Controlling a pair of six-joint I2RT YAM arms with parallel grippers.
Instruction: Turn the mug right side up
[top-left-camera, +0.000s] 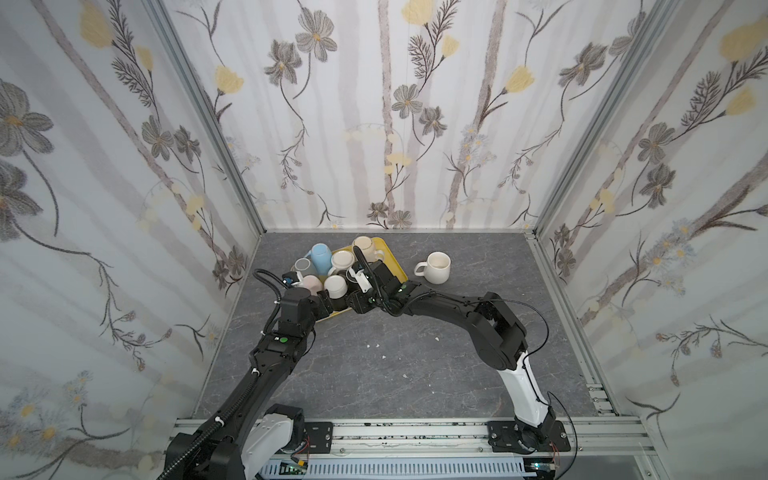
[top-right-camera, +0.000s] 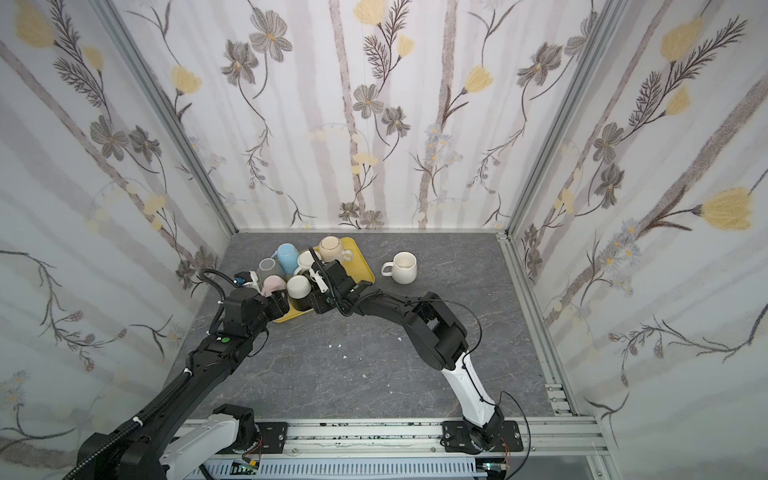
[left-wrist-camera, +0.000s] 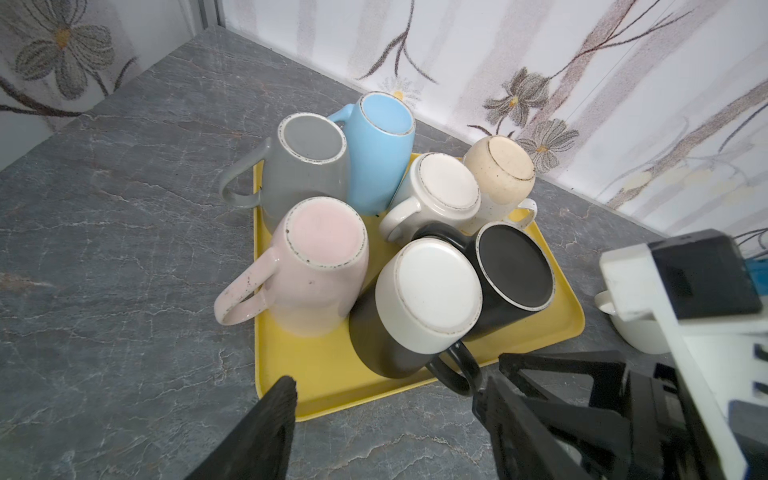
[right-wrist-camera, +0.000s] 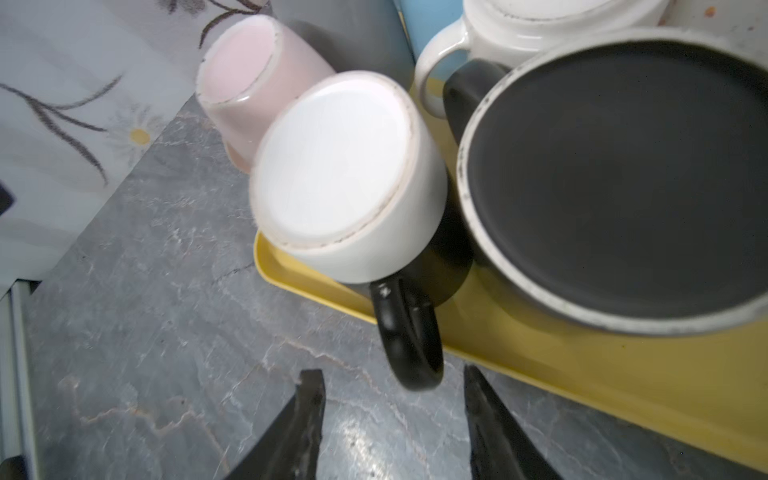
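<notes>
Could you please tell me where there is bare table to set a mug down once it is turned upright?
The widest bare patch of table lies between the left arm and right arm. There is also room between the upright cream mug and the right wall. The yellow tray is crowded with upside-down mugs.

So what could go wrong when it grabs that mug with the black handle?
The mugs crowd the yellow tray, so lifting the white-and-black mug could bump the black mug or pink mug right beside it. Also, the open right gripper lines up on only its thin handle, so the mug might slip or swing while being flipped.
</notes>
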